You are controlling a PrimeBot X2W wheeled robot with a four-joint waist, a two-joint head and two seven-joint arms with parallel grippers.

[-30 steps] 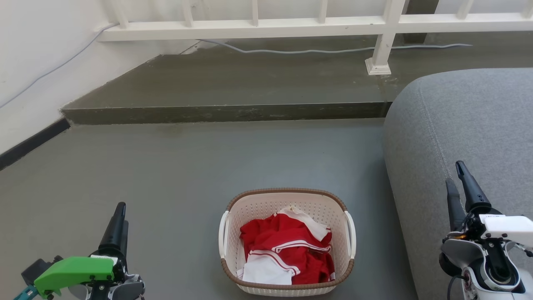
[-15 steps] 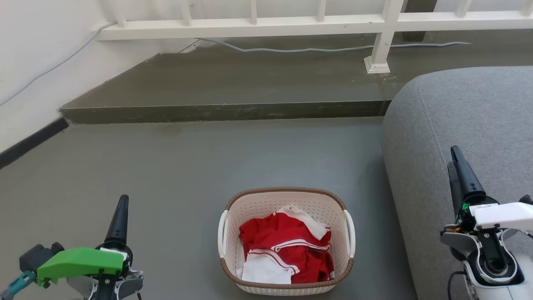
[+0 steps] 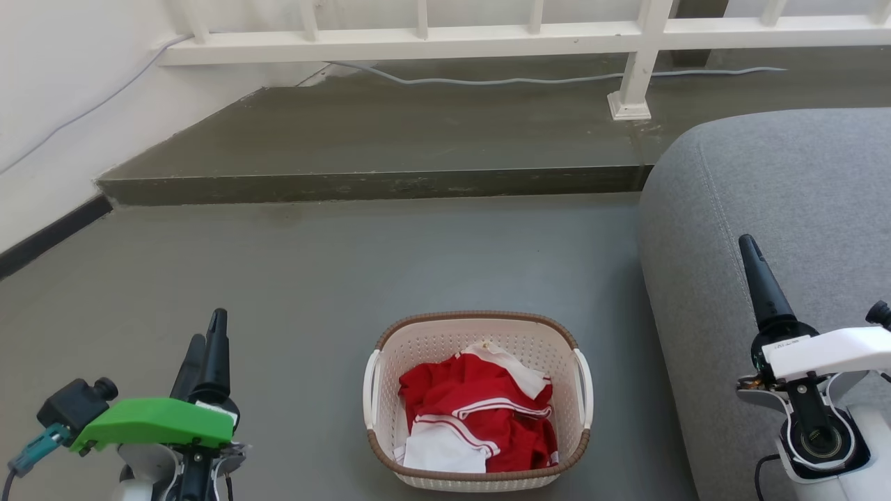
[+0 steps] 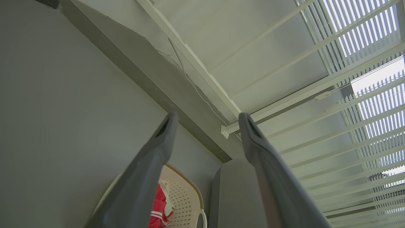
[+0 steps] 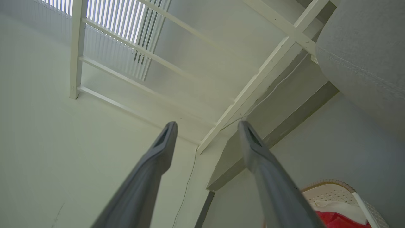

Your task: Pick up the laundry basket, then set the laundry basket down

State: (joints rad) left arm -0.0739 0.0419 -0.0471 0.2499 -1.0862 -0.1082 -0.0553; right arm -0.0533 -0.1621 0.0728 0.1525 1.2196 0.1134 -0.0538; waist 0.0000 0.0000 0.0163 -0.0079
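Note:
The laundry basket, cream-white with a brown rim and white side handles, stands on the grey floor at the bottom middle of the head view, holding red and white clothes. My left gripper hovers to its left, open and holding nothing. My right gripper is raised to its right, in front of the sofa, fingers seen edge-on. In the left wrist view the left gripper is open, with the laundry basket low between the fingers. The right wrist view shows the right gripper open and the laundry basket at the lower right.
A grey sofa rises close on the basket's right. A raised concrete step crosses the floor ahead, with a white railing and a cable behind it. A white wall closes the left side.
Both grippers have risen and moved forward in the head view; the left one also shifted a little towards the basket. The basket has stayed put.

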